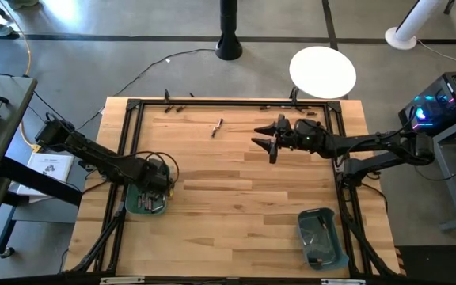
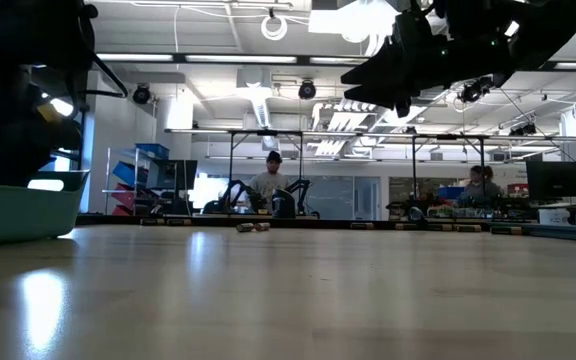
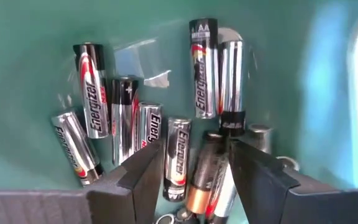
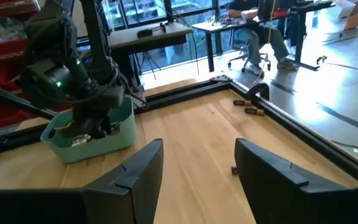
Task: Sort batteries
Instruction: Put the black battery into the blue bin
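Teal bin (image 3: 30, 74) batteries (image 3: 178, 155) half-hidden behind parted, empty left pincer (image 3: 194, 180); right pincer (image 4: 197, 171) likewise agape.

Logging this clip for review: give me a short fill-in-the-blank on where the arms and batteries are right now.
1. The left tool hangs over batteries inside the ____ bin.
2. The right tool is raised above the table, its fingers ____.
3. A second bin sits at the table's near-____ corner in the high view.
4. A loose battery lies on the bare ____.

Missing words: left; open; right; table
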Available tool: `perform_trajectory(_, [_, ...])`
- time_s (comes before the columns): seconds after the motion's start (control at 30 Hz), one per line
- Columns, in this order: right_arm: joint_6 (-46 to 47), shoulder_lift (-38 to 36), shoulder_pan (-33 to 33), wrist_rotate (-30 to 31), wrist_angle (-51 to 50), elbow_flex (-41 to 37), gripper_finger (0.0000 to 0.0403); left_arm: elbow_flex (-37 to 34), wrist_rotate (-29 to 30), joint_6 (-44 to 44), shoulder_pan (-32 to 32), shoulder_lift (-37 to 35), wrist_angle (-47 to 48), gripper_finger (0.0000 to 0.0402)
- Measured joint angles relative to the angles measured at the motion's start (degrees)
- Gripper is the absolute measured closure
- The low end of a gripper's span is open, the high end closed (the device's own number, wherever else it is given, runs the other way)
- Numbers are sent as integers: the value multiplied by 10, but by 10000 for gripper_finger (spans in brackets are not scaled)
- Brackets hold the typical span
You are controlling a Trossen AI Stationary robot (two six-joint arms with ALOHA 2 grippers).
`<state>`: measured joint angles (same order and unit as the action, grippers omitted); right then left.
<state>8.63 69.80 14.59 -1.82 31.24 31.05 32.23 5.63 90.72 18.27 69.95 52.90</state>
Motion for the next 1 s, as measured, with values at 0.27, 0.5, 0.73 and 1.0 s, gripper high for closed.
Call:
perform_trajectory(0.27, [13,0,-8,-23,-15,0,210,-1,0,-2,-3,0,2,241])
perform_trajectory(0.5, [-6,0,-30,-26,-17,0,210,-8,-15,-4,-3,0,2,255])
perform_trajectory(0.73, [-9,0,-35,-15,-13,0,210,-8,-25,-9,-3,0,6,257])
perform_trajectory(1.0, [-5,0,-35,-14,-14,0,210,-8,-36,-8,-3,-2,6,227])
